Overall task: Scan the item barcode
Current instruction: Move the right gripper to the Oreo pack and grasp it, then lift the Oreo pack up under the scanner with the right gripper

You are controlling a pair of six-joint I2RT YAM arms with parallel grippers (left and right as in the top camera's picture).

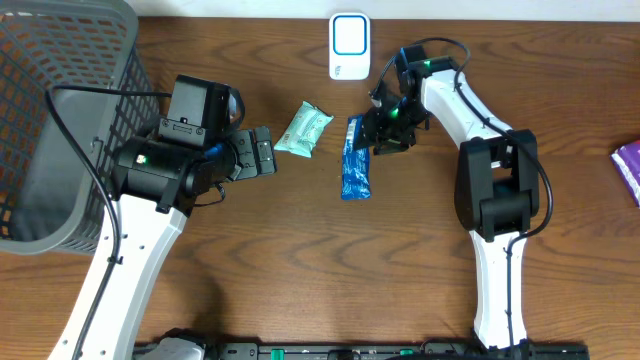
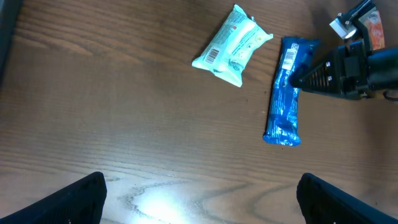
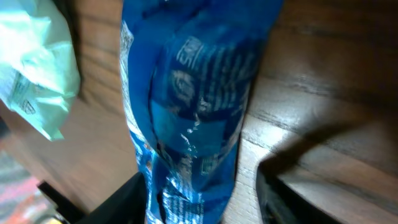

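Note:
A blue packet (image 1: 355,160) lies lengthwise on the wooden table, its far end between the fingers of my right gripper (image 1: 372,128). In the right wrist view the blue packet (image 3: 193,93) fills the space between the jaws. The left finger (image 3: 127,202) is against it, and a strip of bare wood shows before the right finger (image 3: 280,199), so the gripper (image 3: 202,202) is open. A pale green packet (image 1: 303,130) lies just left of the blue one. My left gripper (image 1: 262,152) hovers open to the left with nothing between its fingers (image 2: 74,202). The white scanner (image 1: 349,45) stands at the back edge.
A grey mesh basket (image 1: 60,120) takes up the far left of the table. A purple item (image 1: 630,165) pokes in at the right edge. The left wrist view shows both packets (image 2: 233,45) (image 2: 286,93) and my right gripper (image 2: 305,76).

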